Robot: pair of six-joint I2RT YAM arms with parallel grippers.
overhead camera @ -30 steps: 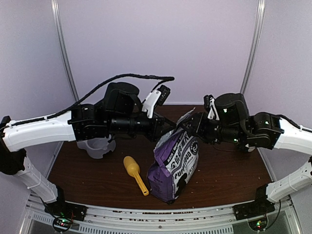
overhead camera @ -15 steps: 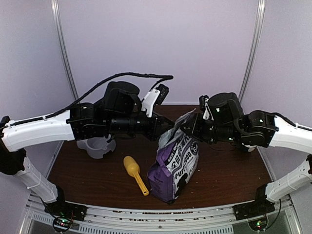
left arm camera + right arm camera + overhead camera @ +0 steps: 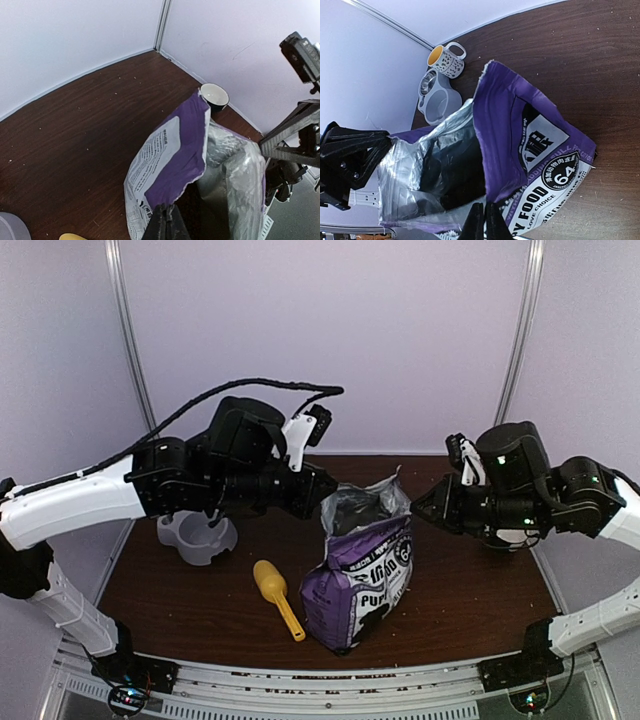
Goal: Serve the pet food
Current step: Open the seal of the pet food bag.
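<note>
Now | worktop (image 3: 470, 590): brown | bag (image 3: 360, 570): upright mid-worktop, mouth spread, kibble unseen | left pincer (image 3: 167, 212): pinched on bag's left rim | right pincer (image 3: 480, 212): pinched on right rim | bowl (image 3: 195, 537): far left | scoop (image 3: 275, 590): lying just left of bag
</note>
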